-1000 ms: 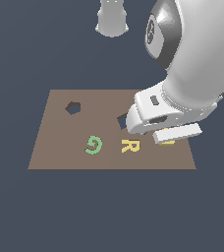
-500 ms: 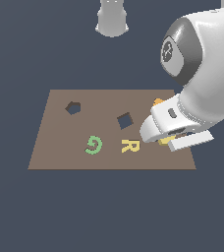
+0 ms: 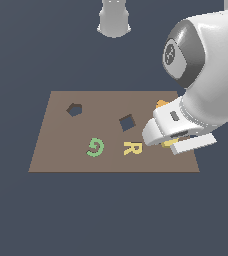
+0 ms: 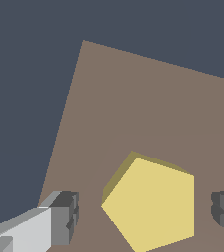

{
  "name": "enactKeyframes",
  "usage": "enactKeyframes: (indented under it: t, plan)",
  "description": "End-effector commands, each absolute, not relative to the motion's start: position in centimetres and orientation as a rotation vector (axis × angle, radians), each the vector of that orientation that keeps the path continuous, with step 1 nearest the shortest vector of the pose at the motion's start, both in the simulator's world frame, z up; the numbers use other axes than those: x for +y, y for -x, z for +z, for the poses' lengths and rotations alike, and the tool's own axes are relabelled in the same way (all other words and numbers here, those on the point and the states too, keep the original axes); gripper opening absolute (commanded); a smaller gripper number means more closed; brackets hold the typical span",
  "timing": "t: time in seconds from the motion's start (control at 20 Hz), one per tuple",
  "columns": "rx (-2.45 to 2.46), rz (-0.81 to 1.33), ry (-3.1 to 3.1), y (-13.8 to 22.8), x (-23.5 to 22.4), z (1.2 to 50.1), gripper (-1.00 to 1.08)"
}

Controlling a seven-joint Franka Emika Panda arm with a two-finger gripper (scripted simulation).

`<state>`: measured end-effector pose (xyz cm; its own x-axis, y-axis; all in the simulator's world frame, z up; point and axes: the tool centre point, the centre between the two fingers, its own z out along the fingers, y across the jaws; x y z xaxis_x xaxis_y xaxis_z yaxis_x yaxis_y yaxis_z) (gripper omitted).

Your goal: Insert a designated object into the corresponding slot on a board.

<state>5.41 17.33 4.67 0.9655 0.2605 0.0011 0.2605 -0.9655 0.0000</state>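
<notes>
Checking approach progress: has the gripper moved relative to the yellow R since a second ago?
Yes. The gripper has shifted toward the exterior view's right, away from the yellow R, and now sits open around the yellow pentagon block.

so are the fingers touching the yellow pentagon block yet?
No: in the wrist view both fingers stand apart from the yellow pentagon block, with bare board between.

- Surface point(image 3: 46, 215): uniform dark slate blue, matte, unmarked, filling the exterior view to every edge.
- No walls, windows or furniture can be made out; no horizon line separates floor from backdrop.
- Pale grey pedestal point(image 3: 114, 19) stands at the far top centre of the exterior view, its upper part cut off by the frame.
- Light: even and diffuse; only soft shading visible.
- Wrist view: same dark blue ground point(image 4: 25, 74), featureless.
</notes>
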Motion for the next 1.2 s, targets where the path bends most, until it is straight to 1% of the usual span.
enactKeyframes:
  t: [0.0,0.25,0.3,1.15]
  plan:
    - [-0.412,0.000,3.114,-5.36,17.28,3.97,1.00]
    - [-0.411,0.000,3.115,-5.35,17.23,3.00,1.00]
    - [-0.411,0.000,3.115,-5.35,17.23,3.00,-1.00]
    - [-0.460,-0.001,3.108,-4.84,17.43,3.07,-1.00]
